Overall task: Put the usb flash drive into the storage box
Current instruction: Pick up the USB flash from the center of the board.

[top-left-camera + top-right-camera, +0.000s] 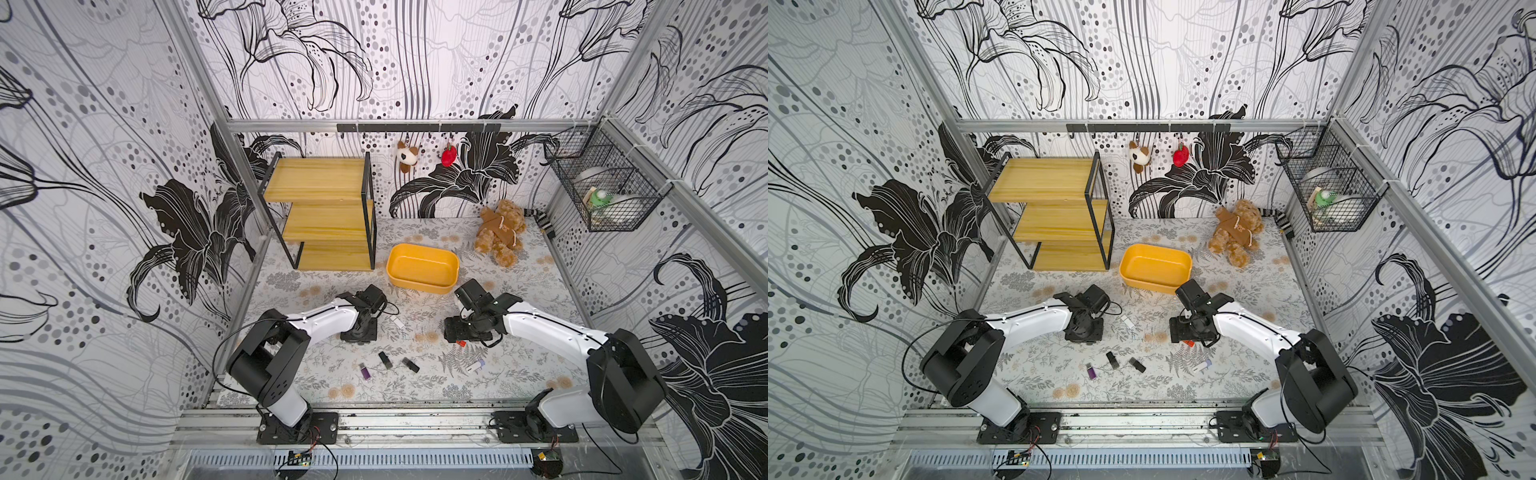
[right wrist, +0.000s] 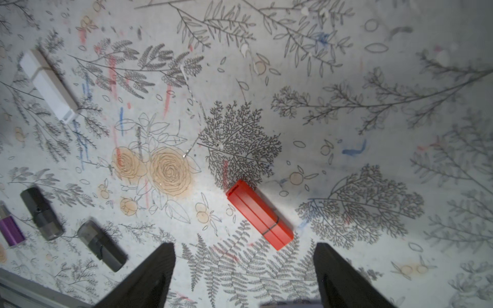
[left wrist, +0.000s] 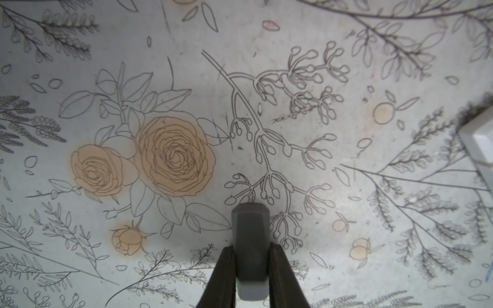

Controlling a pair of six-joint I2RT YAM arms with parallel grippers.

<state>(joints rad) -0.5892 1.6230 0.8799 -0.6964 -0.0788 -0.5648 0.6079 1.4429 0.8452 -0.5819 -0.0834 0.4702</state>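
Left gripper: fingers pinching a dark grey plastic flash drive by its long sides. One end sticks out past the tips over the floral-print bench. Whether the drive touches the bench: cannot tell.

Right gripper: fingers spread wide, nothing between them. A red rectangular plastic flash drive lies flat on the bench just ahead of the tips, diagonal to the gap.

The shallow yellow-orange plastic storage box stands farther back on the bench in both top views, between the wooden shelf rack and the brown teddy bear. Both drives are outside it.

Loose toward the front of the bench:
- a purple flash drive
- one black flash drive and a second black one beside it
- a white flash drive with bluish cap

A small white flash drive lies between the two grippers.
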